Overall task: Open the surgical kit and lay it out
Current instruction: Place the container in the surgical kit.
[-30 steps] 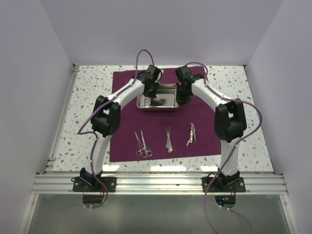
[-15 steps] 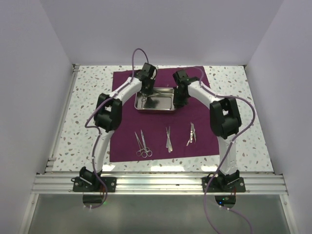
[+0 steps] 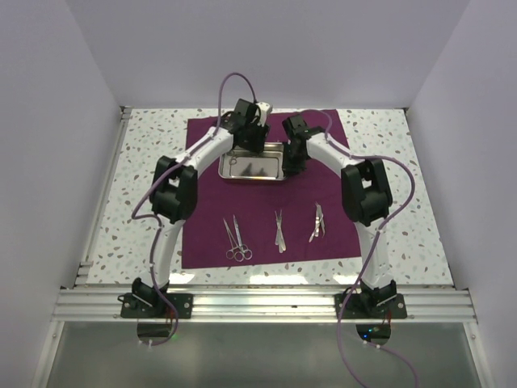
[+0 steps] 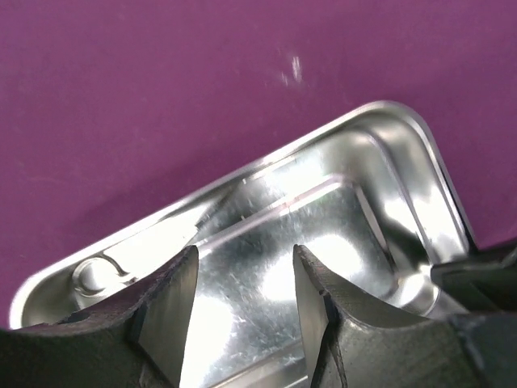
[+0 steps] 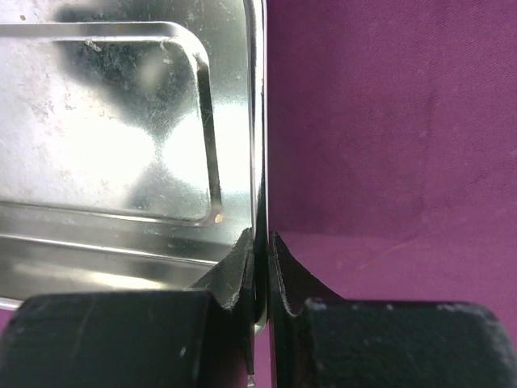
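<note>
My right pincer [image 5: 260, 242] is clamping the right rim of the shiny steel tray [image 3: 252, 167], which is sitting on the far half of the dark purple cloth [image 3: 258, 206]. My left pincer [image 4: 242, 271] is hovering partly open over the tray's far side, gripping nothing. Small silver instruments [image 3: 279, 230] are lying in a row on the cloth's near half.

The steel tray [image 5: 97, 121] runs off the right wrist view's left edge.
</note>
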Robot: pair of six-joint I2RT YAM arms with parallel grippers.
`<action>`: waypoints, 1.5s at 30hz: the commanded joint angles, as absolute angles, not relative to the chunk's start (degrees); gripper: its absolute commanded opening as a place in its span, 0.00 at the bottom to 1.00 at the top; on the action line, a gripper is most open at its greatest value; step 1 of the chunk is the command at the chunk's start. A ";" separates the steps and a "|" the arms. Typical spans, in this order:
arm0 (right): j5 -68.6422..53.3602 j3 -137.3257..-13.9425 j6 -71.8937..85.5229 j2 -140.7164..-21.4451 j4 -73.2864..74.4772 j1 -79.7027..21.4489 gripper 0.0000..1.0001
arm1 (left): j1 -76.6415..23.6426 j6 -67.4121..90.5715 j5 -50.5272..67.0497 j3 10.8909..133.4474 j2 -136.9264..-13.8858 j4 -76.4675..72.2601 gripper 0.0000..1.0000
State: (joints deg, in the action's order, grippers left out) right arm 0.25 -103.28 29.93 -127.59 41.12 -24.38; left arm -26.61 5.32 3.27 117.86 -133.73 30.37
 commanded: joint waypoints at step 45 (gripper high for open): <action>-2.99 -105.21 27.25 -134.12 40.25 -24.61 0.00 | -20.48 -7.82 17.98 113.47 -142.55 25.48 0.52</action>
State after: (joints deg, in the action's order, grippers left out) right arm -1.19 -106.24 28.93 -130.45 38.26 -24.38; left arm -21.02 -5.78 7.18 112.42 -138.04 21.47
